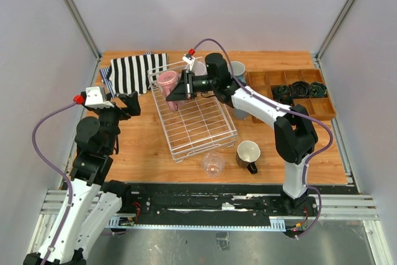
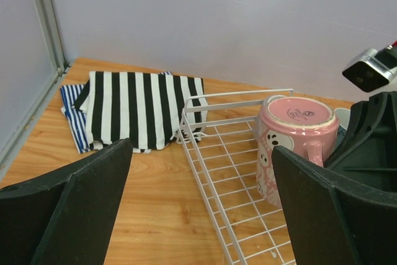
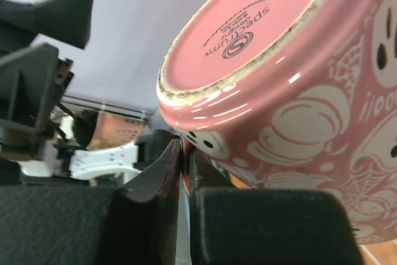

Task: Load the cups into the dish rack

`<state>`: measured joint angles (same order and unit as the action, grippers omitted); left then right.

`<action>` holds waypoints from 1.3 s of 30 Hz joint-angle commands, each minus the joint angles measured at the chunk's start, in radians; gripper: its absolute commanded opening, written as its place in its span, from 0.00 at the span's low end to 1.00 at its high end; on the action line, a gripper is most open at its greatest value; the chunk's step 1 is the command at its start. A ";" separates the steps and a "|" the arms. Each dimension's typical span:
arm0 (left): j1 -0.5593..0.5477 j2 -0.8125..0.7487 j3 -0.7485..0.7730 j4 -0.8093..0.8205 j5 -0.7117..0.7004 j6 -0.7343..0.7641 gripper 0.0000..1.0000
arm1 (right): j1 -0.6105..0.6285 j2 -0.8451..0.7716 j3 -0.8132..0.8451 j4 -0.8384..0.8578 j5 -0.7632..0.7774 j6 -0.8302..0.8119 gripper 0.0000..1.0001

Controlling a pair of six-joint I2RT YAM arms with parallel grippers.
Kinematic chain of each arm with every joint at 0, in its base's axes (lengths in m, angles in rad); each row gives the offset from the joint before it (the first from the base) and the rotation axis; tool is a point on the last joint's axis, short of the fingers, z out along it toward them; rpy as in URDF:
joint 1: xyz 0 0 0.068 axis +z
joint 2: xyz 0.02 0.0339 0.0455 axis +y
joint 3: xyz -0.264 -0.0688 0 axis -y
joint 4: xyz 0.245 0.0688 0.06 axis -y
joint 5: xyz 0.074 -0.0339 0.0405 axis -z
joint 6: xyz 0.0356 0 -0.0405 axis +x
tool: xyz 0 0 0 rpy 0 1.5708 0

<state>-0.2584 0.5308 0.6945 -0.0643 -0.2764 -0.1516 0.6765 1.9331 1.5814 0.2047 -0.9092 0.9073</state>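
Right hand [image 3: 185, 172], wrist view: its black fingers [image 3: 152, 178] are pressed almost together, pinching a thin pink part at the side of the pink mug [image 3: 279, 91]. This view shows the unglazed, rough foot ring, the stamp printed on the glossy base, and the white cartoon pattern on the wall. The left wrist view adds the mug's posture: inverted, base up and mouth down, long axis close to vertical, handle turned to 3 o'clock toward the right hand. It sits inside the dish rack [image 2: 223, 172]; whether it rests on the wires cannot be told.

Left hand [image 2: 201, 153]: fingers spread wide, holding nothing, above the wood-grain counter [image 1: 142, 147] at 9 o'clock of the rack.

Top view: the white wire-grid rack is rectangular with low sides, and the mug is in its 11 o'clock corner. A clear glass [image 1: 213, 163] stands on the counter at 6 o'clock of the rack, and a dark mug [image 1: 249, 154] with a cream interior at 5 o'clock. A black-and-white striped cloth [image 1: 133, 71] lies at 10 o'clock, and a wooden tray [image 1: 257, 82] with compartments at 2 o'clock.
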 commanded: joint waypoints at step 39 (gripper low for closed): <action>-0.005 0.037 -0.098 0.057 0.003 -0.031 1.00 | -0.079 0.387 0.000 0.976 -0.097 -0.057 0.01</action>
<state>-0.2588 0.5621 0.5941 -0.0463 -0.2760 -0.1818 0.6010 2.3272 1.5345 1.0725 -0.9943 0.8955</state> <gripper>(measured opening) 0.994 0.068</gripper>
